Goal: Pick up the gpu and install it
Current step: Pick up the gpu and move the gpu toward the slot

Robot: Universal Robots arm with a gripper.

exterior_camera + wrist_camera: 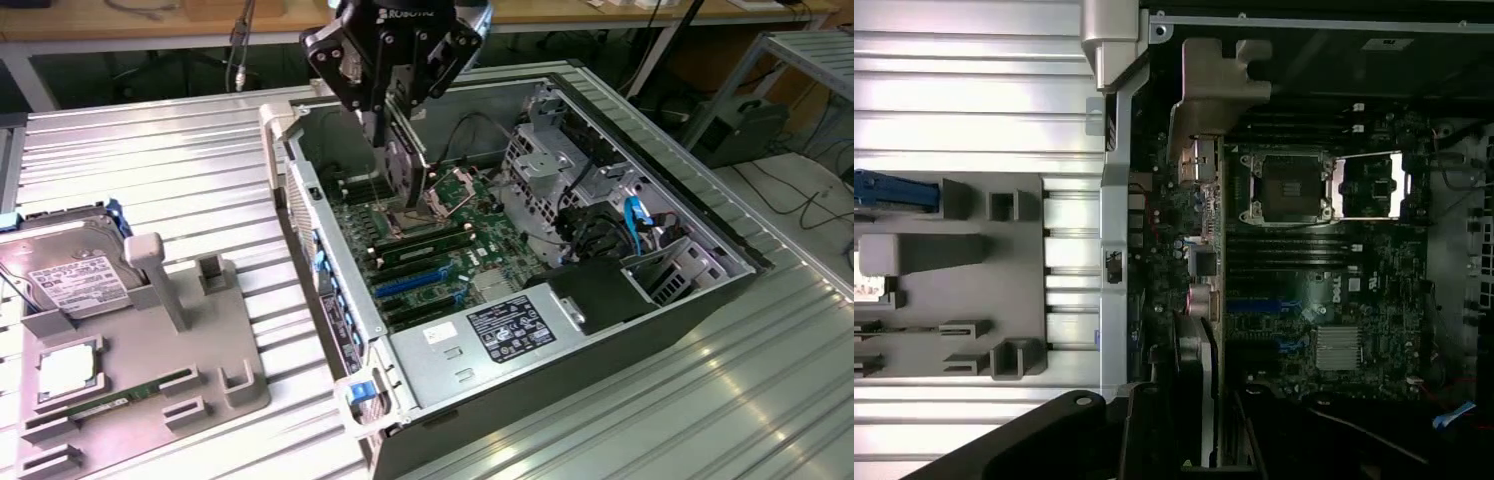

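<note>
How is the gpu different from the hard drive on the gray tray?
The gpu hangs on edge, clamped in the jaws over the open computer case. The hard drive lies label-up on the tray, outside the case. The gpu looks dark and thin, while the hard drive is silver and boxy with a white label. Both are rectangular computer parts.
</note>
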